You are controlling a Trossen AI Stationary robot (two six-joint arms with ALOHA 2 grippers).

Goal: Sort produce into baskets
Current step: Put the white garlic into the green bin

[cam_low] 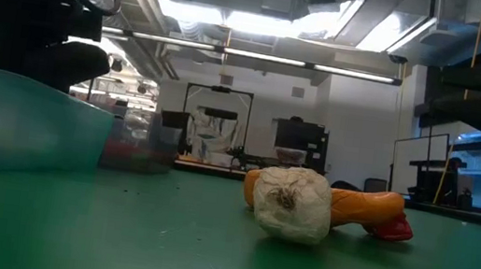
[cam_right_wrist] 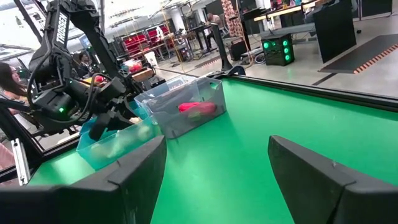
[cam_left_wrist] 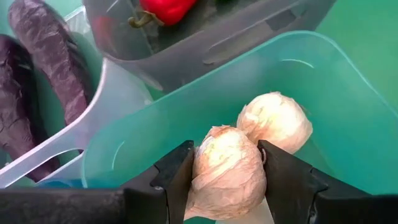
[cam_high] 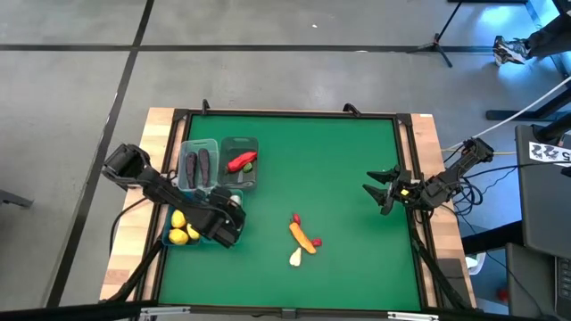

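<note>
Bright ceiling lights flood the room; the green counter (cam_high: 339, 178) is evenly lit, with soft shadows.

From above, the light is flat and glare-free, and a cold blue glow burns out the far right corner. At counter height, ceiling strips blow out to white, the dark arm is a silhouette, the near teal bin (cam_low: 20, 127) is blurred, and the garlic (cam_low: 292, 201) is sharp over a faint shadow. The left wrist close-up is crisp on the garlic in the left hand (cam_left_wrist: 227, 171), with pale sheen on plastic walls. The right hand (cam_right_wrist: 214, 168) has dark, soft-focus fingers (cam_right_wrist: 323, 180), and straight edges bow near the frame's sides.
</note>
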